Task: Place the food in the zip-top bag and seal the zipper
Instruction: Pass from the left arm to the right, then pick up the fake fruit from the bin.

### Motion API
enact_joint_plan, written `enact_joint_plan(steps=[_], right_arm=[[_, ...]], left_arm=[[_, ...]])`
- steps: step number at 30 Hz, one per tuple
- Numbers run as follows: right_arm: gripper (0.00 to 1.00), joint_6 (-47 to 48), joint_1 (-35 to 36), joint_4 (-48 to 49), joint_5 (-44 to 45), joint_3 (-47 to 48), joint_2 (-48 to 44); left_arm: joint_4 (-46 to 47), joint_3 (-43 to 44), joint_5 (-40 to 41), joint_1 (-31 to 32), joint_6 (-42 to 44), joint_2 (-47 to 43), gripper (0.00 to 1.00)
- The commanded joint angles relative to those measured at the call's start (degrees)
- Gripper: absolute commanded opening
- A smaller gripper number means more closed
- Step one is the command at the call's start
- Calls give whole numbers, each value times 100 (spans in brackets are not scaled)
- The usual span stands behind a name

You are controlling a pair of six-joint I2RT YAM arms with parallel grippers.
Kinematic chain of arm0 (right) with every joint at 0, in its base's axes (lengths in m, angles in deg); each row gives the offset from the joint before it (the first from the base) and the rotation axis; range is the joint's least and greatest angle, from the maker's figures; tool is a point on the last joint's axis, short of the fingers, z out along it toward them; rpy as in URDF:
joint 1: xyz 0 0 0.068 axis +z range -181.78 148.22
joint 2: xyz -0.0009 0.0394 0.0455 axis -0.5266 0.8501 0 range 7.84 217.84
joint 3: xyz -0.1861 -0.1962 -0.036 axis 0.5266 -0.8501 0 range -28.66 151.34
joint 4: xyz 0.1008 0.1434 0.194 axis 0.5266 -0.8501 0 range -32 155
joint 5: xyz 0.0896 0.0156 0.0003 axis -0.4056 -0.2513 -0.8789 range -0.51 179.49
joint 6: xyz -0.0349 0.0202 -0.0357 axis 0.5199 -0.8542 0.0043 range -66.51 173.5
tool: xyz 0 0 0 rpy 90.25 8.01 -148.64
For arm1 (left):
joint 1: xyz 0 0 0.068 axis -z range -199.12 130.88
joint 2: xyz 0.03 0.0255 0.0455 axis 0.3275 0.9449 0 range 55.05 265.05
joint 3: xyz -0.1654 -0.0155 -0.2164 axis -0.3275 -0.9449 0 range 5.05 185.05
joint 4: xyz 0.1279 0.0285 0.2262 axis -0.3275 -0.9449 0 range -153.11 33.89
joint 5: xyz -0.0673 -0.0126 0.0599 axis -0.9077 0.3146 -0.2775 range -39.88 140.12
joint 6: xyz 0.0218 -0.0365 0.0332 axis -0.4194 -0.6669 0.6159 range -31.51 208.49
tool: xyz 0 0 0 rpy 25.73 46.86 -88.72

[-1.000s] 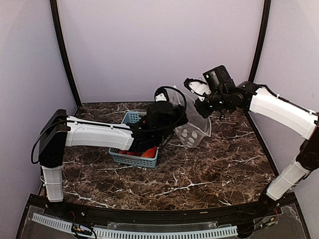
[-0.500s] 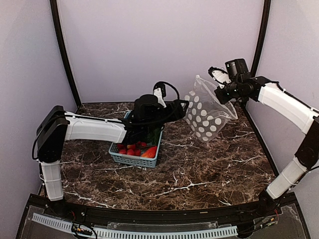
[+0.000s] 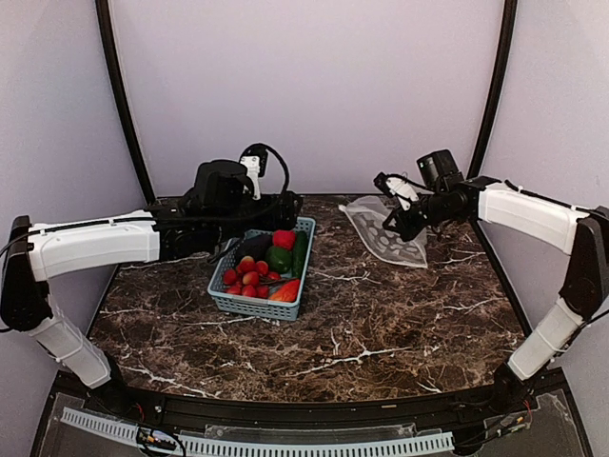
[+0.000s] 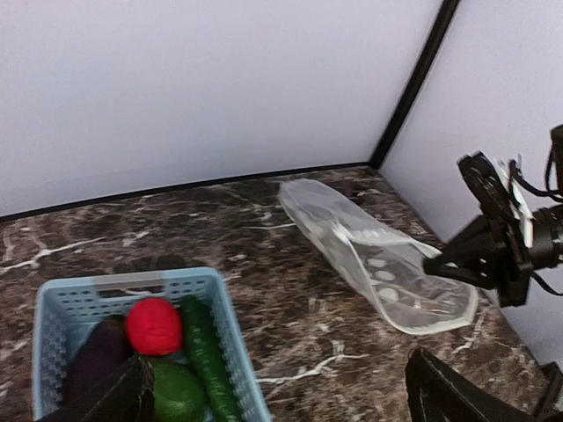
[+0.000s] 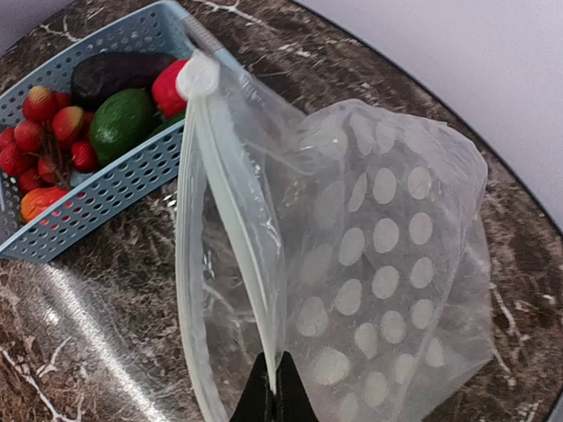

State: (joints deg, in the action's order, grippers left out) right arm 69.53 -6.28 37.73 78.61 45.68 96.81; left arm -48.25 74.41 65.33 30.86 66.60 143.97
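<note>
Top external view: the food (image 3: 262, 271) lies in the light-blue basket (image 3: 249, 307) at mid-table. The zip-top bag (image 3: 390, 243) is held above the marble table (image 3: 381, 333) at the far right, its edge pinched by the right gripper (image 3: 398, 219). The left gripper (image 3: 284, 204) hangs above the basket's far rim. Left wrist view: its fingers (image 4: 457, 396) stand wide apart, holding nothing; eggplant (image 4: 95, 352), red piece (image 4: 154, 325) and cucumber (image 4: 204, 347) lie side by side. Right wrist view: the jaws are closed on the zipper (image 5: 233, 220), with the slider (image 5: 197, 77) at its far end.
</note>
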Motion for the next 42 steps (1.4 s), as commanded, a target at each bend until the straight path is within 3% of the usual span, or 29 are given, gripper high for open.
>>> enact_joint_plan(steps=[1, 4, 8, 12, 16, 20, 24, 30, 32, 37, 42], right_arm=[[0, -245, 40, 375, -1321, -411, 233], [0, -208, 38, 410, -1510, -438, 234], [0, -324, 35, 513, -1573, -554, 166], [0, -388, 36, 550, -1448, -604, 154], [0, -425, 34, 542, -1424, -541, 178], [0, -373, 38, 539, -1361, -546, 120], [0, -275, 35, 564, -1138, -613, 17], [0, -171, 32, 569, -1143, -708, -181], [0, -158, 34, 571, -1164, -711, -195], [0, -136, 34, 548, -1270, -711, -143], [0, -113, 35, 538, -1252, -741, -184]], left_arm=[[-2152, 95, 1922, -41, 588, -74, 99], [-3174, 590, 1551, -42, 1192, 183, 99], [-2893, 412, 1166, -36, 1535, 266, 99], [-3714, 1085, 930, -32, 1167, 673, 95], [-5012, 1813, 877, -56, 579, 1135, 80], [-5687, 2006, 596, -85, 342, 1341, 77], [-5442, 1858, -14, -85, 1249, 1344, 66], [-4678, 1714, -1654, -128, 3464, 1539, 56], [-4595, 1801, -1823, -133, 4013, 1752, 51], [-4931, 2304, -2117, -266, 4490, 2186, 49], [-4921, 2241, -2996, -544, 4791, 2297, 45]])
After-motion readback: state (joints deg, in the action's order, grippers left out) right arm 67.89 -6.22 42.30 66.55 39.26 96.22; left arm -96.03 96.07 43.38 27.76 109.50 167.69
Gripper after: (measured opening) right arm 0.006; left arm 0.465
